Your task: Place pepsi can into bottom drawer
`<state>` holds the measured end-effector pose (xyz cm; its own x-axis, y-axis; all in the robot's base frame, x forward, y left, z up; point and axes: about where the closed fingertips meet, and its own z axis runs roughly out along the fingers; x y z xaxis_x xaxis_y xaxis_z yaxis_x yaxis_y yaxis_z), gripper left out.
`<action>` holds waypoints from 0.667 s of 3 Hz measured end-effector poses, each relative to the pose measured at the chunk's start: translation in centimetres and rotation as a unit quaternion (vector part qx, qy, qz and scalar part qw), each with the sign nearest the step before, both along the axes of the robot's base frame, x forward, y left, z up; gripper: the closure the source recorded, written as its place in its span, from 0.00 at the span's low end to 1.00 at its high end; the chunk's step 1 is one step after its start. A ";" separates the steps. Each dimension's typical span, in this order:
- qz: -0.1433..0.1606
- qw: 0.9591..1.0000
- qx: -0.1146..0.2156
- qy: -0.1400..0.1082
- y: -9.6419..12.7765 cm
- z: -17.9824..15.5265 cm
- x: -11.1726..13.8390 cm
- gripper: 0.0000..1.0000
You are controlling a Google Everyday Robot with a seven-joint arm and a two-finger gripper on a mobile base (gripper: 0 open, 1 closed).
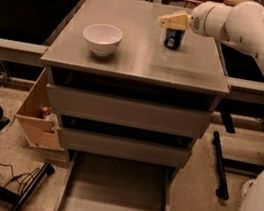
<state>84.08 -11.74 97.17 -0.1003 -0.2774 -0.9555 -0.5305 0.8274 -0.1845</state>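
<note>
The gripper (171, 21) hung over the pepsi can (173, 38), which stood upright on the cabinet top (140, 60). Its grip state could not be determined. The can appeared light, smooth and thin-walled; a moderate mid-body grasp was advisable. The bottom drawer (117, 189) stood open.

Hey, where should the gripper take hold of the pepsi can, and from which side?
Probably grip the pepsi can by its round side wall, mid-height, coming from the right, where the gripper hovers at its rim. It stands upright on the cabinet top, the white bowl well apart.
</note>
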 end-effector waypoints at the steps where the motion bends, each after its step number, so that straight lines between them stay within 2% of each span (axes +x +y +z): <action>1: -0.029 0.999 0.019 -0.009 0.2 -1.4 2.4 0.00; 2: -0.038 0.999 0.030 -0.014 0.9 -3.0 4.5 0.00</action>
<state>88.56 -10.80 94.21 -0.0928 -0.2126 -0.9727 -0.4607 0.8752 -0.1474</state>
